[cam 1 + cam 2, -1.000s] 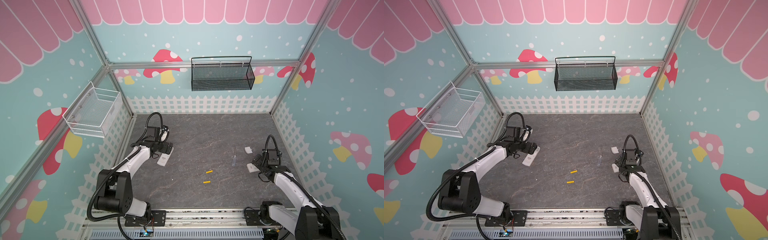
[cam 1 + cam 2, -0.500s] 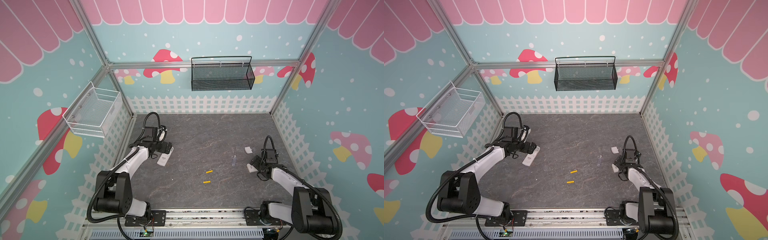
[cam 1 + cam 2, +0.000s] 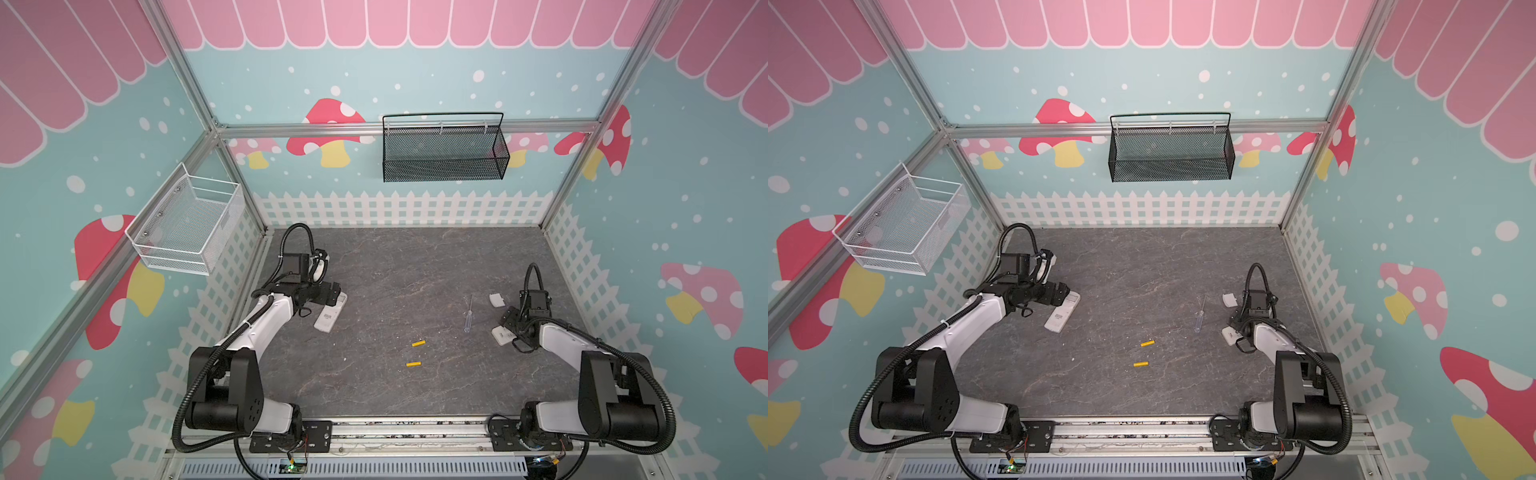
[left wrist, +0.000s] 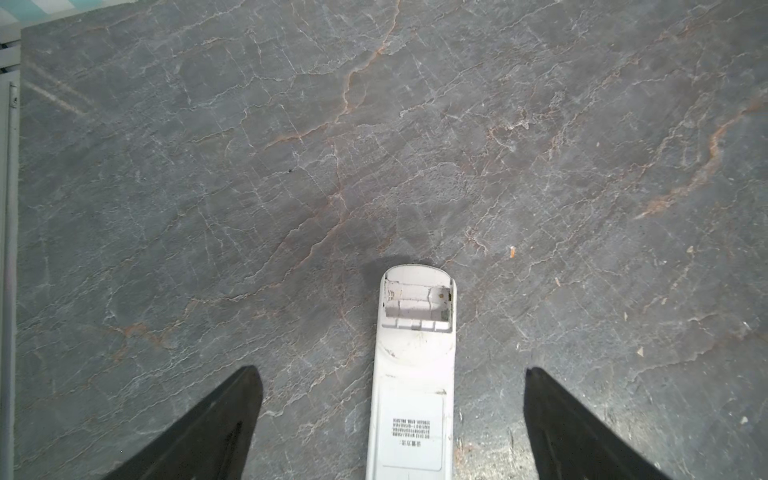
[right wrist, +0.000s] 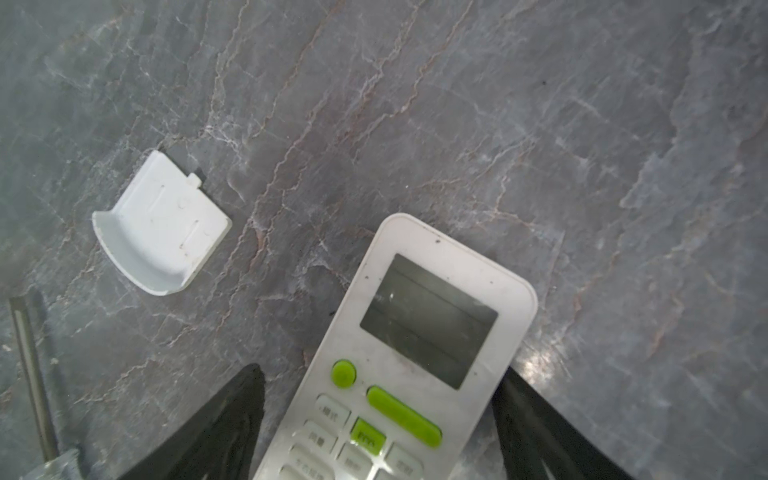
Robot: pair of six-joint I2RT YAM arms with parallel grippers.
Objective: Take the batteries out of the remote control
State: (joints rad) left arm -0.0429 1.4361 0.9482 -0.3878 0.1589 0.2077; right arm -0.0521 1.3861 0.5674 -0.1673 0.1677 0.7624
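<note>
Two yellow batteries (image 3: 418,343) (image 3: 413,364) lie loose on the grey tabletop near the middle; both top views show them (image 3: 1147,343). A white remote control (image 4: 411,374) lies face down at the left, its battery compartment (image 4: 417,302) uncovered and empty. My left gripper (image 4: 390,370) is open, a finger on each side of it, well apart. A second white remote control (image 5: 415,353) lies face up at the right, green buttons showing. My right gripper (image 5: 379,370) is open around it: one finger is at its edge, the other a gap away.
A white battery cover (image 5: 160,226) lies beside the right remote, with a clear-handled screwdriver (image 3: 468,316) just left of it. A white wire basket (image 3: 187,226) hangs on the left wall and a black mesh basket (image 3: 444,151) on the back wall.
The right gripper's fingers have drawn closer around the face-up remote and the right arm has folded lower. The left arm has shifted only slightly over its remote.
</note>
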